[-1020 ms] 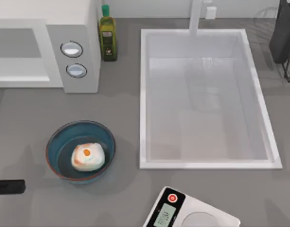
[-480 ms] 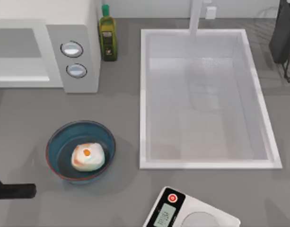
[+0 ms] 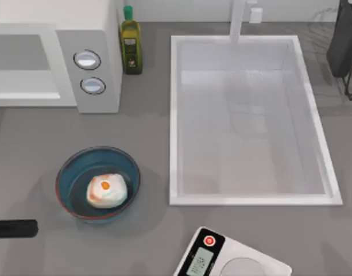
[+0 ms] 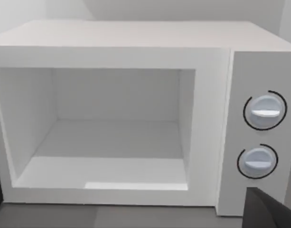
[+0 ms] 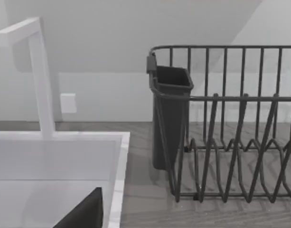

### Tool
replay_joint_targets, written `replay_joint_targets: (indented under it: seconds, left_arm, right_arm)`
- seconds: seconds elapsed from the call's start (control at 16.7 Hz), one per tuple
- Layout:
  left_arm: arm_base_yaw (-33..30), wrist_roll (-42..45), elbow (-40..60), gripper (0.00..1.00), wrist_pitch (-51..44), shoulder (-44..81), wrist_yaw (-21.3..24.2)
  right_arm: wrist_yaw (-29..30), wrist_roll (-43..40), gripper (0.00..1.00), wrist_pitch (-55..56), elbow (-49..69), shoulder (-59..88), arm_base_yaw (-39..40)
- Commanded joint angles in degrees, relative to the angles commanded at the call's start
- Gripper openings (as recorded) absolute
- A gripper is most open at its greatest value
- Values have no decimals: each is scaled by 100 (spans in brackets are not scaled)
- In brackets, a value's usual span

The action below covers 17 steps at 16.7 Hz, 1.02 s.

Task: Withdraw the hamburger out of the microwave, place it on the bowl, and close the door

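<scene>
One hamburger (image 3: 107, 190) sits in the bowl (image 3: 69, 172) on your grey surface (image 3: 147, 241), top view; the left gripper (image 3: 15, 228) is at the left edge, and you cannot tell its state. From the left wrist, your microwave (image 4: 136, 52) stands open and hollow. Right wrist: sink (image 5: 55, 156) and rack (image 5: 230, 123).
</scene>
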Motion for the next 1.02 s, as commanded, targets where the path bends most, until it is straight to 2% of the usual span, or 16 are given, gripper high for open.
replay_joint_targets:
  seconds: [0.3,0.42,0.54,0.84,1.02]
  left_arm:
    - [1507,-13,183,0,-229,-43,1508]
    - [1937,-17,243,0,-304,-56,1937]
    - [2120,-19,275,0,-344,-65,2121]
    - [2110,-15,257,0,-338,-53,2110]
    - [2412,218,596,0,-493,306,2318]
  right_arm:
    - [0,0,100,0,0,0,0]
    - [0,0,100,0,0,0,0]
    - [0,0,100,0,0,0,0]
    - [0,0,100,0,0,0,0]
    - [0,0,100,0,0,0,0]
